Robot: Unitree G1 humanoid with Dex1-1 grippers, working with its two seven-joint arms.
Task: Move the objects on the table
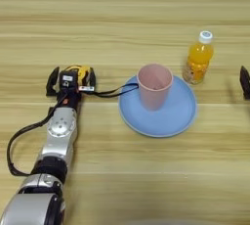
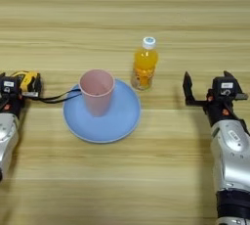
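A yellow-black tape measure (image 1: 81, 69) lies on the table (image 1: 122, 18) at the left, and its black strap (image 1: 113, 91) trails right to the blue plate. My left gripper (image 1: 71, 75) is open around the tape measure, with the right finger (image 1: 92, 78) beside it and the left finger (image 1: 51, 81) apart from it. A pink cup (image 1: 155, 86) stands upright on the plate. Just behind the plate's right side stands the orange-juice bottle (image 2: 145, 64) with its white cap. Right of the bottle, my right gripper (image 2: 207, 78) rests open and holds nothing.
The round blue plate (image 1: 171, 119) sits in the middle of the table. A black cable (image 1: 19, 141) loops out beside my left forearm.
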